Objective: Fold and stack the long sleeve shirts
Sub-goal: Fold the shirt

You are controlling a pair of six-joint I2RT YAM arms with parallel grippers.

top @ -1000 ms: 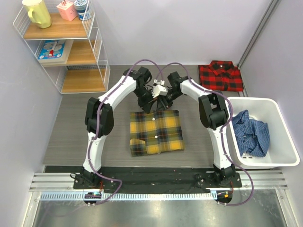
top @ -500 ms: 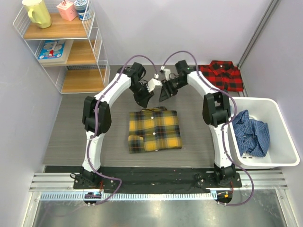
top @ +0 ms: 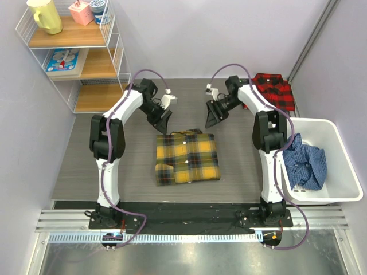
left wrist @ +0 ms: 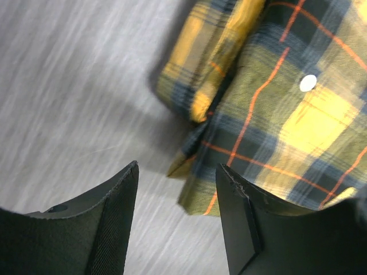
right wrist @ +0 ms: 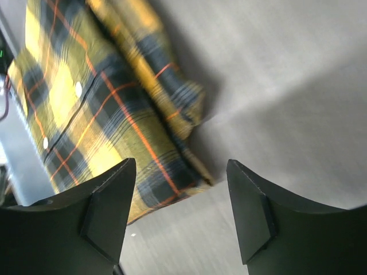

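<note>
The yellow plaid long sleeve shirt (top: 188, 158) lies folded in a rectangle at the middle of the table, collar toward the back. A red-and-black plaid shirt (top: 268, 91) lies folded at the back right. My left gripper (top: 161, 122) hangs open above the table, just back-left of the yellow shirt, holding nothing. My right gripper (top: 212, 118) is open too, back-right of that shirt. The left wrist view shows the yellow shirt (left wrist: 275, 97) and bare table between the left gripper's (left wrist: 178, 217) fingers. The right wrist view shows the shirt's edge (right wrist: 114, 114) beyond the right gripper (right wrist: 182, 212).
A white bin (top: 338, 189) with a blue garment (top: 304, 163) stands at the right edge. A wire shelf unit (top: 80, 51) with small items stands at the back left. Grey table surface (top: 97, 160) surrounds the yellow shirt.
Both grippers let go of the yellow shirt's collar end, opened, and drew apart, the left one leftward and the right one rightward. The shirt now lies flat and folded.
</note>
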